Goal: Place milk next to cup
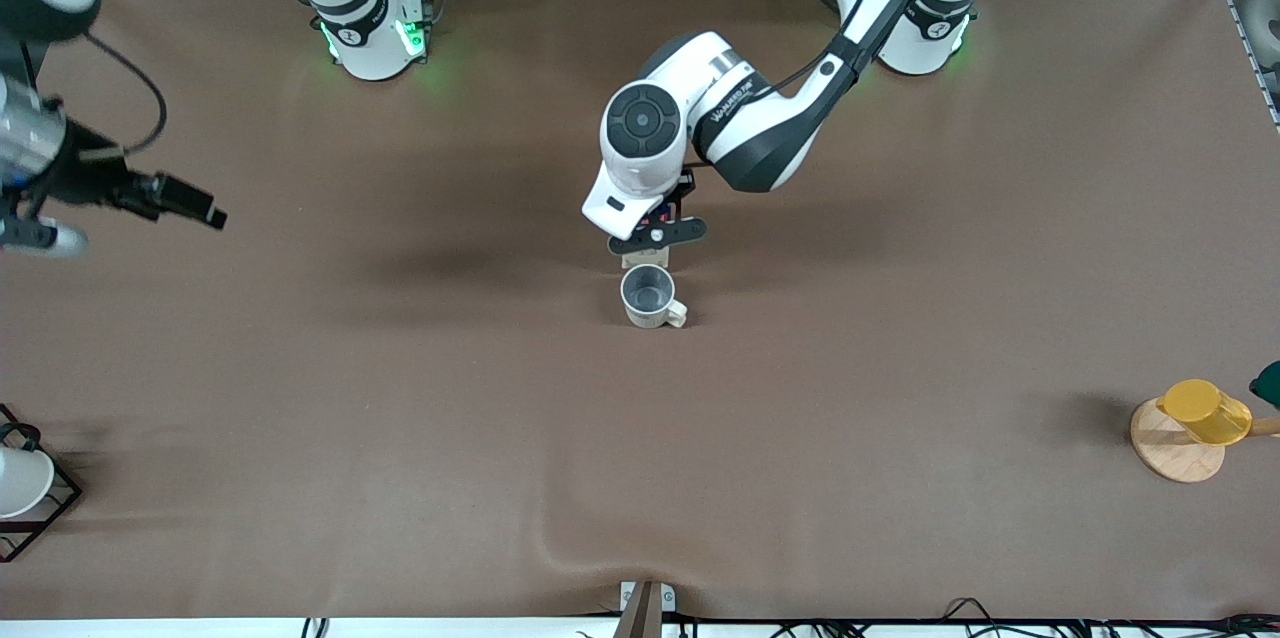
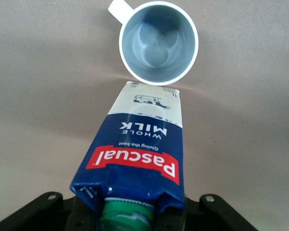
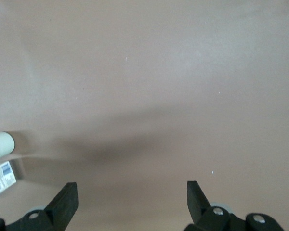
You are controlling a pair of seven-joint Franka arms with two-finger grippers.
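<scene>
Low in the front view, at the lower right of the frame, a yellow cup (image 1: 1205, 410) lies tipped on a round wooden coaster (image 1: 1172, 448). At the lower left edge a plain white cup (image 1: 20, 480) sits in a black wire frame (image 1: 52, 508). Both stand on the brown bench (image 1: 400, 418), well apart from everything else.

Higher, near the centre of the frame, the cup (image 1: 651, 297) stands upright with its grey inside showing and its handle turned toward the lower right of the frame. Just above it in the frame is the milk (image 1: 655, 236), mostly hidden under the left gripper (image 1: 657, 234). The left wrist view shows the carton (image 2: 137, 154) clamped at its gabled top, near the green cap (image 2: 126, 215), between the fingers; its base is just beside the rim of the cup (image 2: 159, 42), and I cannot tell whether they touch.

At the left edge, mid-height, the right gripper (image 1: 205, 209) moves above bare bench, its fingers (image 3: 65, 202) spread wide apart with nothing between them.
</scene>
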